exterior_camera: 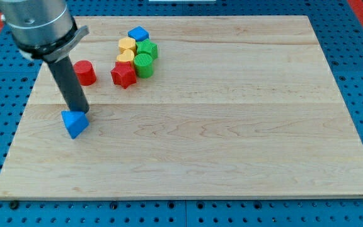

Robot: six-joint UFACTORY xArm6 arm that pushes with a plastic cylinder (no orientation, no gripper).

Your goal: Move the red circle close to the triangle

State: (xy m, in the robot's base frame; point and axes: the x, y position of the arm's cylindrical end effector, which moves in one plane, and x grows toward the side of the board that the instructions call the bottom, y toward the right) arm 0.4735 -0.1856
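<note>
Coming down from the view's top-left corner: a grey metal cylinder, then a straight dark rod slanting slightly toward the view's right as it drops. My tip (79,112) down at the surface (232,139), near its left edge, touching or just behind the top of the blue triangle (75,123); exact contact hard to tell. No fingers on this arm, just the rod, so no open or closed state to tell.

Blue triangle lying flat, closest of all blocks to the left edge, about midway between top and bottom edges.

Red circle (84,72) just right of the rod's upper part, toward the top-left corner of the surface, upright as a short cylinder, round top face lighter red than its side. Apart from the triangle, with the rod between them. Apart also from the cluster to its right.

Cluster near the top edge, left of centre: red star (123,74) at its lower left, green circle (144,65) beside it, two yellow blocks (126,50) stacked in a column above the star, shapes hard to make out, a green block (147,50) to their right, and a blue block (138,34) at the top. All touching or nearly so.
</note>
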